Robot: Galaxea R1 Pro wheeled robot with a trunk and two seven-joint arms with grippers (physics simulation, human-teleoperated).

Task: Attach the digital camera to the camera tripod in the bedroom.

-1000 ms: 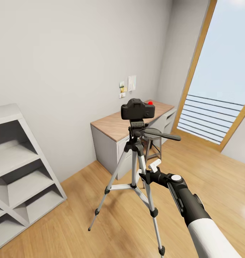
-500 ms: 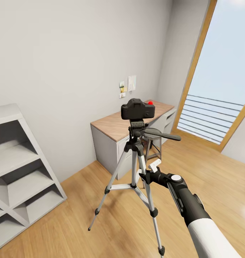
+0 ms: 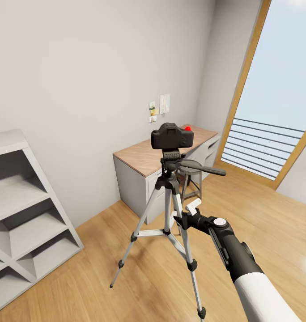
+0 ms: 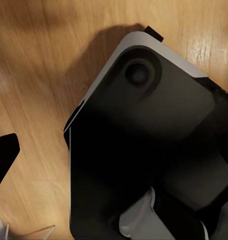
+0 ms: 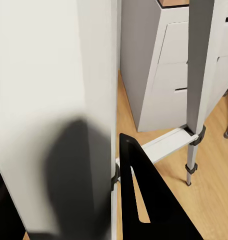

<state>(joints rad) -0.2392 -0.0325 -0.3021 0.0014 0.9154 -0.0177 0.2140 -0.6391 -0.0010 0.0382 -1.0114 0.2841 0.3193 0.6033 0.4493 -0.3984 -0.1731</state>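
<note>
— Holding anything in your right gripper (image 3: 185,215)?
— No; its jaws stand apart beside 1 leg of the camera tripod (image 3: 171,197).
— And the task?
— It looks done: the digital camera (image 3: 172,136) sits on the tripod head, before the desk (image 3: 139,158).

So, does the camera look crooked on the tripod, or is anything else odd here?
Nothing stands out. The digital camera sits level on the head of the camera tripod, whose three legs are spread on the wood floor.

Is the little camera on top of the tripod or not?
On. The digital camera sits upright on the camera tripod head, legs spread on the wood floor.
</note>
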